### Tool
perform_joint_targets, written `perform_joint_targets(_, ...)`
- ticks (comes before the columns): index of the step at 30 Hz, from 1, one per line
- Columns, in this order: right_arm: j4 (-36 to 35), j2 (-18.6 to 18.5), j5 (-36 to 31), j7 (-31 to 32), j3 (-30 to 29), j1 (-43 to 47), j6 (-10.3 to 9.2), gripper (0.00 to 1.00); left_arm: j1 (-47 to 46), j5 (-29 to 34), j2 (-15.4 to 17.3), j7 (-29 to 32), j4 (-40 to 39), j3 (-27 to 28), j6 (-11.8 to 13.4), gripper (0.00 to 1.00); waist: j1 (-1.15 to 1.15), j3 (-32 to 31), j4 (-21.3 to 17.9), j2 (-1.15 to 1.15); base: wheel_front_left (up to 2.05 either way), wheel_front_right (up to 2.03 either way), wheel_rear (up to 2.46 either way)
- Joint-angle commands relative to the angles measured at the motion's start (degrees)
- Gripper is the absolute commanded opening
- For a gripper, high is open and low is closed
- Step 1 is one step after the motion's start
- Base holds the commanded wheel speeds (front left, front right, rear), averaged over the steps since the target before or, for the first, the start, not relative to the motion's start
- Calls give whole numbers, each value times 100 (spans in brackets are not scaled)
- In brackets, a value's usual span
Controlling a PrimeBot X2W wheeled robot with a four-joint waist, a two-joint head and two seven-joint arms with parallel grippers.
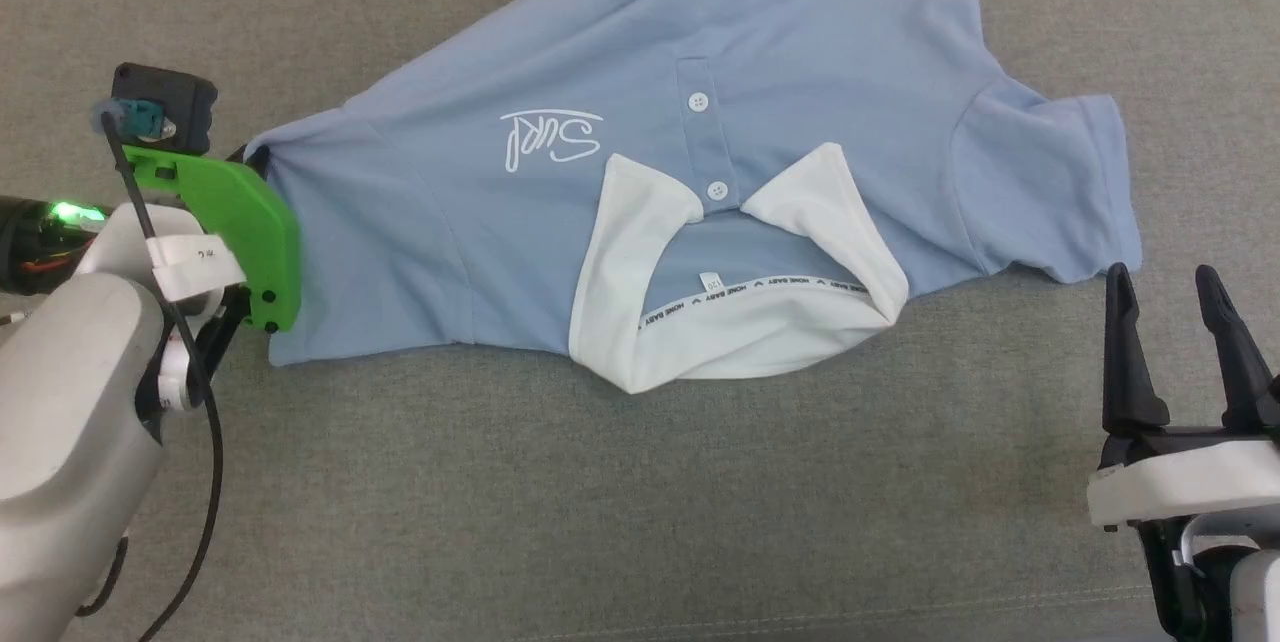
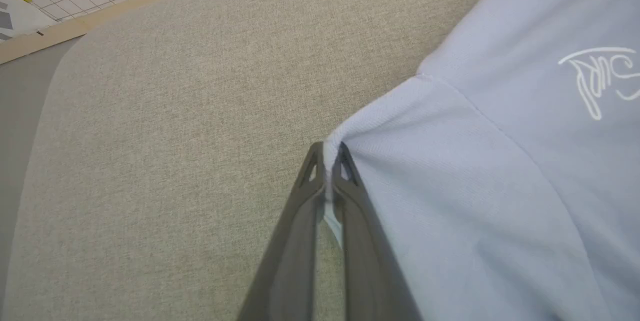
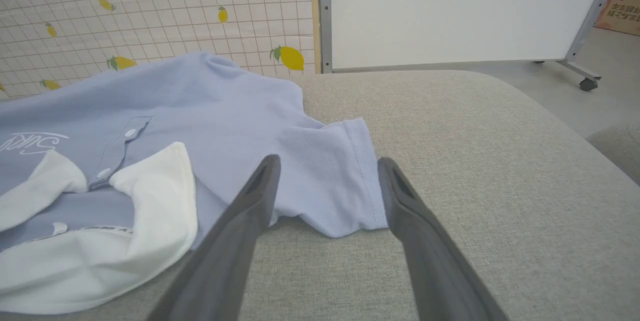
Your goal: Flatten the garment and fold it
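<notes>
The light blue polo shirt point(image 1: 640, 112) lies face up on the grey cushion, its white collar point(image 1: 700, 322) toward me and its script logo point(image 1: 550, 137) left of the buttons. My left gripper point(image 2: 329, 153) is shut on the edge of the shirt's left sleeve point(image 2: 450, 186); in the head view its dark fingertips show just past the green wrist mount point(image 1: 240, 222). My right gripper point(image 1: 1165, 274) stands open just below the shirt's right sleeve point(image 1: 1060, 182), apart from it. In the right wrist view that sleeve's hem point(image 3: 370, 181) lies between and beyond the open fingers point(image 3: 260, 186).
The grey fabric cushion point(image 1: 640, 502) spreads under everything, with bare room in front of the collar. Its far edge meets a lemon-patterned tiled wall point(image 3: 150, 11) and a white panel point(image 3: 450, 11) on a wheeled frame. Floor shows to the right.
</notes>
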Motion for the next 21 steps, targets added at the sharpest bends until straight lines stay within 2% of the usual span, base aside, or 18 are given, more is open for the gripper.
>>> perform_joint_targets(1,-5,16,-30,7,15,-97,-9,100,-67,83,-36,-112,110,14,14,100,0,49,-18,0,0,0,0)
perform_joint_targets(7,43,12,-31,28,-52,-89,-9,100,39,155,-386,-1227,388,244,211,100,0,-132,121,0,0,0,0)
perform_joint_targets(11,16,-6,-20,85,-72,-67,-9,100,295,62,-441,-1441,249,274,221,100,0,-253,223,0,0,0,0)
perform_joint_targets(14,-29,-16,-9,137,-79,-44,-9,100,535,-112,-373,-1134,51,219,220,100,0,-292,272,0,0,0,0)
perform_joint_targets(17,-103,-23,8,186,-96,-26,-9,100,791,-413,-226,-424,-253,93,192,100,0,-276,304,0,0,0,0)
perform_joint_targets(21,-205,-23,36,221,-105,-21,-9,100,1039,-768,22,527,-731,-12,340,100,0,-191,304,0,0,0,0)
